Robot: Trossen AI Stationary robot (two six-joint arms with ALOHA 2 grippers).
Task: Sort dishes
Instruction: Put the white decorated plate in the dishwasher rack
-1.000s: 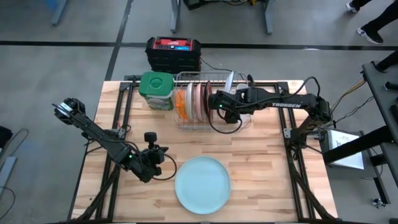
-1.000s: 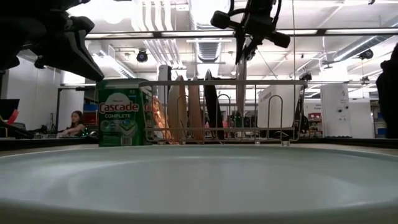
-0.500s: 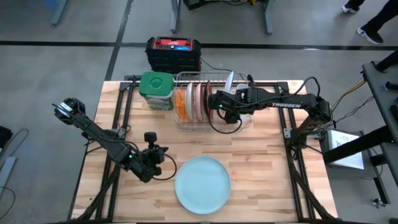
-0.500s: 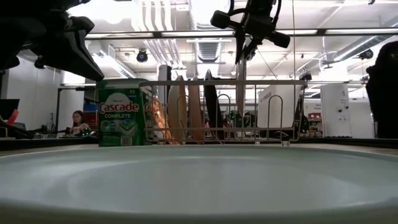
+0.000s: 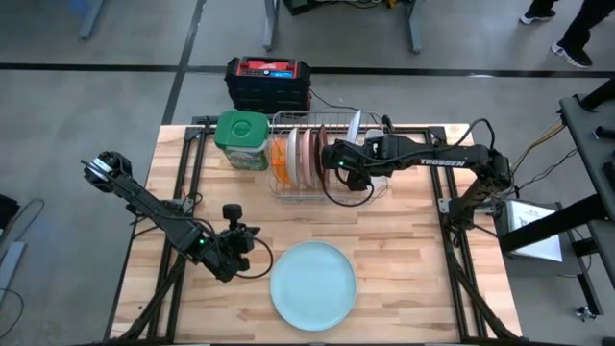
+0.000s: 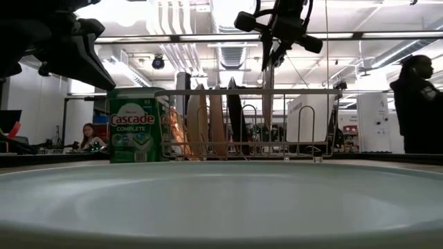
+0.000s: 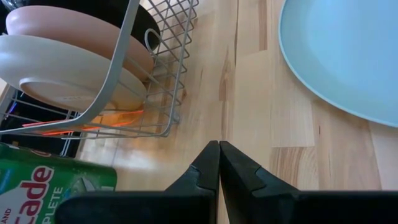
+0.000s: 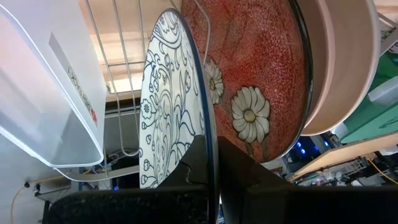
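A wire dish rack [image 5: 288,117] stands at the table's far middle. An orange plate [image 5: 281,159], a pink plate [image 5: 305,154] and a dark red flowered plate [image 8: 261,81] stand on edge in it. My right gripper [image 5: 333,160] is over the rack, shut on a grey line-patterned plate [image 8: 171,106] that stands beside the dark red one. The large light blue plate [image 5: 312,284] lies flat on the table near the front. My left gripper [image 5: 252,252] is shut and empty just left of it, above the wood [image 7: 219,155]. My right gripper pinches the patterned plate's rim [image 8: 203,121] between its two fingers, at the plate's top edge [image 6: 268,72]. The fingers come from above, pointing down. The plate stands upright on edge and reaches down between the rack's wires.
A green-lidded Cascade jar [image 5: 240,135] stands left of the rack. A clear plastic tub [image 8: 43,93] sits in the rack's right part. A red and black box [image 5: 268,82] stands behind the table. People show in the room beyond [image 6: 414,104].
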